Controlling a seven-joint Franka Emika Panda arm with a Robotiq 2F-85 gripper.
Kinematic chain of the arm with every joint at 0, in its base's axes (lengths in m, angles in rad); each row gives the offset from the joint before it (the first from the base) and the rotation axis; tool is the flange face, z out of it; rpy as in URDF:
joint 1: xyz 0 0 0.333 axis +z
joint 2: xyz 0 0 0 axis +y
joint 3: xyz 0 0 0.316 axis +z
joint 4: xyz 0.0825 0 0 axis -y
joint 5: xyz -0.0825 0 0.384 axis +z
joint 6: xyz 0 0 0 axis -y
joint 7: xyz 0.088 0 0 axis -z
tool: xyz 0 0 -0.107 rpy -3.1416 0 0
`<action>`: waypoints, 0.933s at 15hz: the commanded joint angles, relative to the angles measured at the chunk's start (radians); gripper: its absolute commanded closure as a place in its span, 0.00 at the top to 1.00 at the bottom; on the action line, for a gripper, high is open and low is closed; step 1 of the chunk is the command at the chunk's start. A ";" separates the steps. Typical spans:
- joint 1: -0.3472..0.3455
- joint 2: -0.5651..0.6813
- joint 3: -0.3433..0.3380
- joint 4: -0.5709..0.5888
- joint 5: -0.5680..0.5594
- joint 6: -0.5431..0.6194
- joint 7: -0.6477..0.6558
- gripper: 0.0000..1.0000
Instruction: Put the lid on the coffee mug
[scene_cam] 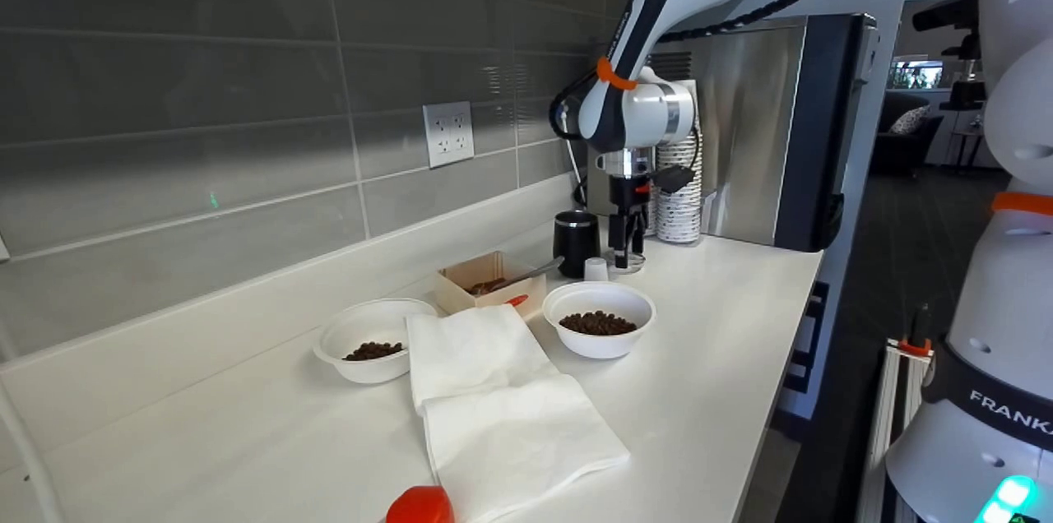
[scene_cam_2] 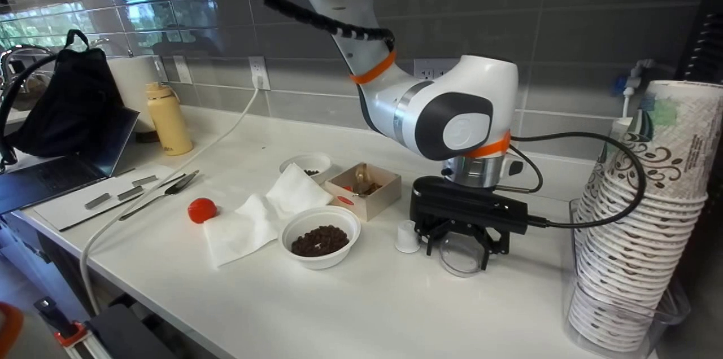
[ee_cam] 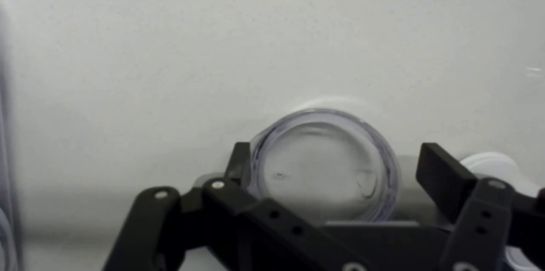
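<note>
Tool (ee_cam: pixel 335 156): released; its two fingers (ee_cam: pixel 445 177) stand well apart, low over the worktop (scene_cam: pixel 683 424), with the lid (ee_cam: pixel 317 171) between them.
Lid: clear and round, on the worktop beneath the tool. In the wrist view the finger at the left is right beside its rim, whether touching I cannot tell; the finger at the right is plainly apart from it.
Mug (scene_cam: pixel 576 243): black, upright on the worktop near the tiled wall (scene_cam: pixel 206 95), just beside the tool in an exterior view; the lid lies apart from it.
Small white cup (scene_cam_2: pixel 407 237): on the worktop, near the lid and the mug.
Arm (scene_cam_2: pixel 452 116): reaching over the worktop, wrist turned down above the lid.
White bowls (scene_cam: pixel 599 348): two, each with small dark brown pieces (scene_cam: pixel 598 322) inside; one sits nearer the wall.
Wooden box (scene_cam_2: pixel 385 196): near both bowls, a spoon (scene_cam: pixel 526 275) slanting out over its edge.
Napkins (scene_cam: pixel 518 432): white, laid out beside the bowls.
Red object (scene_cam_2: pixel 201 210): rounded, just beside the napkins.
Paper cups (scene_cam_2: pixel 627 246): tall stacks in a clear holder (scene_cam_2: pixel 675 314), near a steel machine (scene_cam: pixel 761 128).
Laptop (scene_cam_2: pixel 62 178): well apart from the tool, near a dark backpack (scene_cam_2: pixel 70 102) and a yellow bottle (scene_cam_2: pixel 169 121).
</note>
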 commanded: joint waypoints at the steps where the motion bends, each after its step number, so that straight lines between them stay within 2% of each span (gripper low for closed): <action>1: -0.012 0.040 0.012 0.036 -0.034 -0.021 0.022 1.00; 14: 0.002 -0.026 0.004 -0.015 -0.066 -0.005 0.073 1.00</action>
